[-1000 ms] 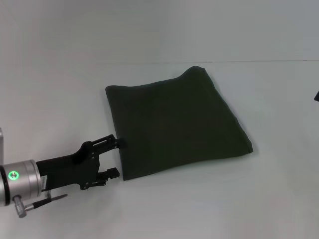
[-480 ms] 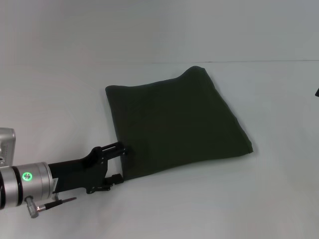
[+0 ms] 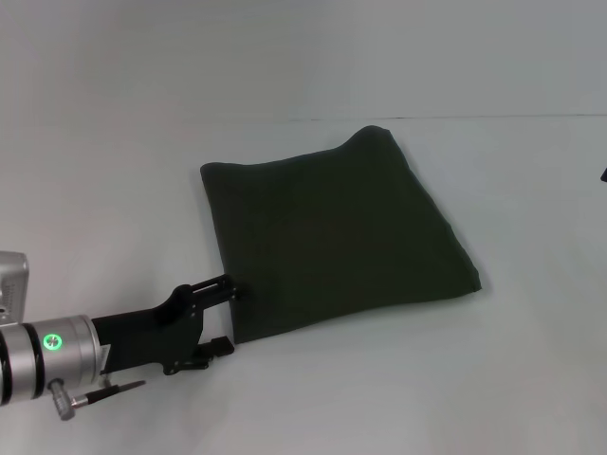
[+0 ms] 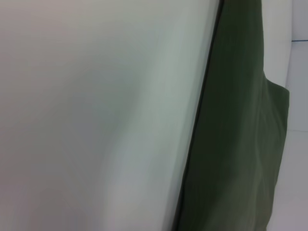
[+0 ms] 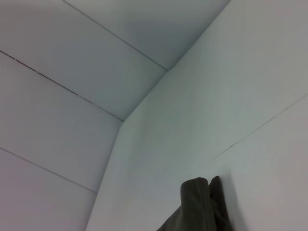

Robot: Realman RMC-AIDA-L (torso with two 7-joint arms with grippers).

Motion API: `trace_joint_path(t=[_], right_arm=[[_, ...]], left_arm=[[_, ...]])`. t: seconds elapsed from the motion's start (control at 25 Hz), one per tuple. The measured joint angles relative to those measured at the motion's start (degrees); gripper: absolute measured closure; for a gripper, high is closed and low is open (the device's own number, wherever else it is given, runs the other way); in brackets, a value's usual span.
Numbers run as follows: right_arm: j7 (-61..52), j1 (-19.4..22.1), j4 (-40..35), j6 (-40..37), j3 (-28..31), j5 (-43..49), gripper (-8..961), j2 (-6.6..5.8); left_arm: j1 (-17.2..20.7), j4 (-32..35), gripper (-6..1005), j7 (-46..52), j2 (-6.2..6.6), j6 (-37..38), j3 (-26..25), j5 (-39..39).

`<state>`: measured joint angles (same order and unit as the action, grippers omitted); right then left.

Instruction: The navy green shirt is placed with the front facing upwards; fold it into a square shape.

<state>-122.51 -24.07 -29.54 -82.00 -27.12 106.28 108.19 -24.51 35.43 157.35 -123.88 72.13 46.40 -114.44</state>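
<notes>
The navy green shirt (image 3: 332, 237) lies folded into a rough square in the middle of the white table (image 3: 104, 190), plain dark green side up, no lettering showing. My left gripper (image 3: 229, 316) is open and empty at the shirt's near left corner, its fingertips right at the left edge of the cloth. The left wrist view shows that edge of the shirt (image 4: 231, 144) close up. The right wrist view shows only the shirt's raised far corner (image 5: 197, 207). Of my right arm, only a dark sliver (image 3: 603, 175) shows at the right edge of the head view.
The white table runs all round the shirt, with a thin seam line (image 3: 493, 118) across it behind the shirt. Nothing else lies on it.
My left gripper has moved a little nearer and to the right, along the shirt's left edge toward its near corner. The shirt has not moved.
</notes>
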Motion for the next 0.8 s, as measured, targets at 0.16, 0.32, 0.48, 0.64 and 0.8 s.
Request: trace_joint_path(t=[0.16,0.32,0.48,0.64,0.8], right_arm=[[-0.1,0.1,0.0,-0.1,0.0,0.0,99,0.0],[-0.1,0.2,0.0,-0.1,0.1,-0.1,99,0.0],[-0.1,0.1,0.0,-0.1,0.1,-0.1,99,0.0],[-0.1,0.1,0.0,-0.1,0.1,-0.1,99,0.0],[-0.1,0.3,0.0,-0.1,0.3,-0.4,99,0.0]], left_arm=[[-0.9,-1.3,70,-0.4,-0.04,-0.6,0.2,0.0],[-1.3,-1.6,70,-0.5,-0.04,-1.3,0.9,0.1],[-2.2,-2.4,70,-0.6,-0.05,-2.3,1.4,0.3],[-2.3,-2.5,82,-1.0,-0.17,-2.9,1.5,0.5],[-2.5,-2.5,190,-1.3,-0.26,-2.8,1.6,0.3]])
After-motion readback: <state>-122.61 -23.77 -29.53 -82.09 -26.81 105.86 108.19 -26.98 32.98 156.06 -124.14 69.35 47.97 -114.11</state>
